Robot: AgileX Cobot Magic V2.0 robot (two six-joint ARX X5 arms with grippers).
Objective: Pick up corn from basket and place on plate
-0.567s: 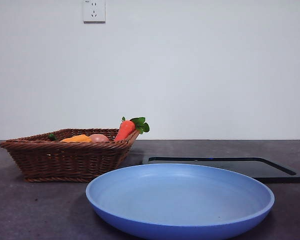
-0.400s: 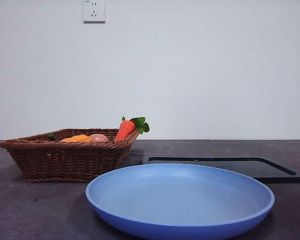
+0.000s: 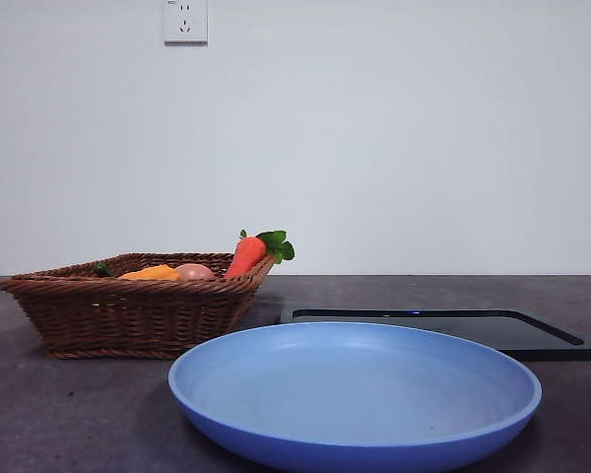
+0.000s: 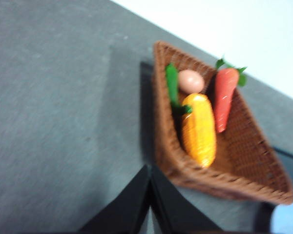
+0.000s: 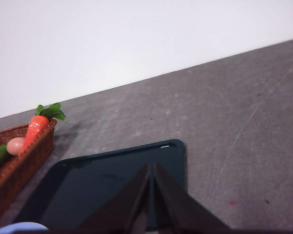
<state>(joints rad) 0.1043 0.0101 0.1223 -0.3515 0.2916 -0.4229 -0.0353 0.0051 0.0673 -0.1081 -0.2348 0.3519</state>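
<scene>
- Corn (image 4: 199,129) lies on its side inside the basket (image 4: 244,161), along the wall nearest the left gripper, untouched
- In the front view only a sliver of the corn's (image 3: 152,273) top shows above the wicker rim
- A pinkish egg (image 4: 191,81) sits at one end of the corn, a green piece (image 4: 172,84), blurred and perhaps a leaf or pepper, lies beside that end, and a carrot (image 4: 225,97) leans on the far wall
- Left gripper (image 4: 150,195) hangs over bare table just outside the basket, jaws pressed together, holding nothing
- Plate (image 3: 355,394) stands near the camera, apart from the basket (image 3: 128,310)
- Black tray (image 5: 112,187) lies behind the plate; the right gripper (image 5: 150,195) hovers short of it, jaws together and empty
</scene>
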